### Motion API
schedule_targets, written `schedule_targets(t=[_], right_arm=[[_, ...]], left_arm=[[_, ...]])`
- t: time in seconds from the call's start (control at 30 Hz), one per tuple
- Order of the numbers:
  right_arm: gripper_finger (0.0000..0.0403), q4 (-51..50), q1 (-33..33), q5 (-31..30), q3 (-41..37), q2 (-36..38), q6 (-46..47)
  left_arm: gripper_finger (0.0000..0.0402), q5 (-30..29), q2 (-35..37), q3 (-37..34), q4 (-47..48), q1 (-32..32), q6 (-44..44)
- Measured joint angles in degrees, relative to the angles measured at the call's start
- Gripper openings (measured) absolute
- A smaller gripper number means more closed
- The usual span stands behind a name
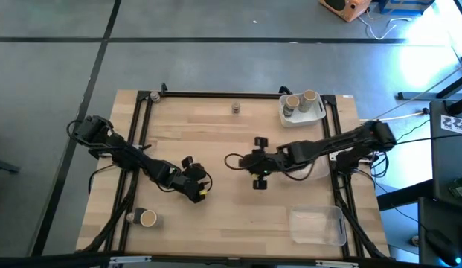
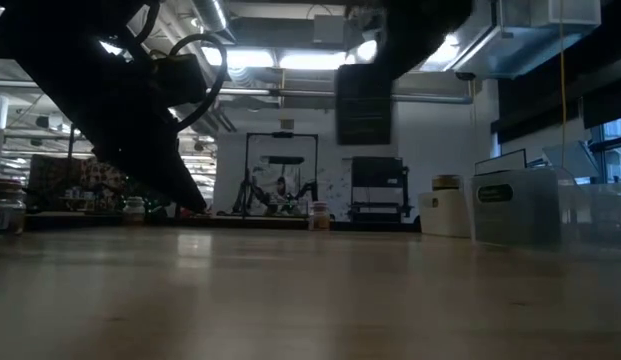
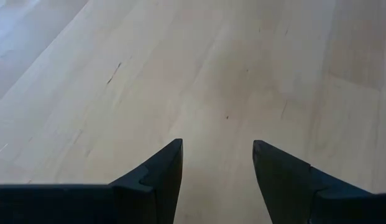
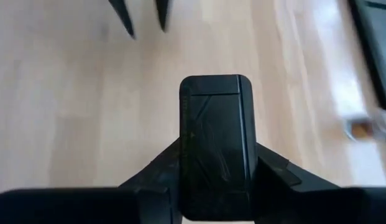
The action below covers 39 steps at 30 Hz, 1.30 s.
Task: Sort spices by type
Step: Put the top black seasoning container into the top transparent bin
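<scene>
Counted three round tan-topped jars (image 1: 310, 97): two standing in the tray at the far right, one near the front left corner (image 1: 147, 218). Counted two small round greyish-silver containers (image 1: 289, 112): one at the far left corner, one just beside the front-left jar (image 1: 131, 217). Found one dark grey blocky container (image 4: 216, 143). Found one more small jar (image 1: 236, 109) at the far edge, kind not discernible. Counted one white rectangular tray (image 1: 318, 116) and two clear plastic trays (image 1: 318, 225).

dark blocky spice container (image 4: 216, 146) between right claw (image 4: 216, 180) fingers
</scene>
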<state>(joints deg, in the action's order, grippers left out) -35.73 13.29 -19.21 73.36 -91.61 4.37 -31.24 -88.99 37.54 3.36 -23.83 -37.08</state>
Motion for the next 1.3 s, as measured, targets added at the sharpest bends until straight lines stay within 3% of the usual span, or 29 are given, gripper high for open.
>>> schedule_targets(t=[0.33, 0.53, 0.73, 0.93, 1.3], right_arm=[[0.0126, -9.65, 2.13, -9.34, -10.82, 13.85, 17.17], [0.0126, -17.86, 2.13, -11.87, -15.49, 23.18, 31.13], [0.0126, -28.96, 2.13, -11.16, -18.04, 28.91, 45.72], [0.0126, -36.17, 2.13, -5.33, -19.11, 30.5, 53.75], [0.0126, -35.42, 2.13, -1.01, -26.74, 30.45, 62.59]], left_arm=[[0.0177, -1.64, 0.0, 0.0, -0.02, 0.48, 0.0], [0.0177, -1.71, 0.0, 0.0, -0.71, 1.62, 0.05], [0.0177, -1.71, 0.0, 0.0, -1.94, 2.6, 2.21], [0.0177, -1.71, 0.0, 0.0, -3.0, 3.3, 3.52], [0.0177, -1.69, 0.0, 0.0, -3.02, 3.28, 4.42]])
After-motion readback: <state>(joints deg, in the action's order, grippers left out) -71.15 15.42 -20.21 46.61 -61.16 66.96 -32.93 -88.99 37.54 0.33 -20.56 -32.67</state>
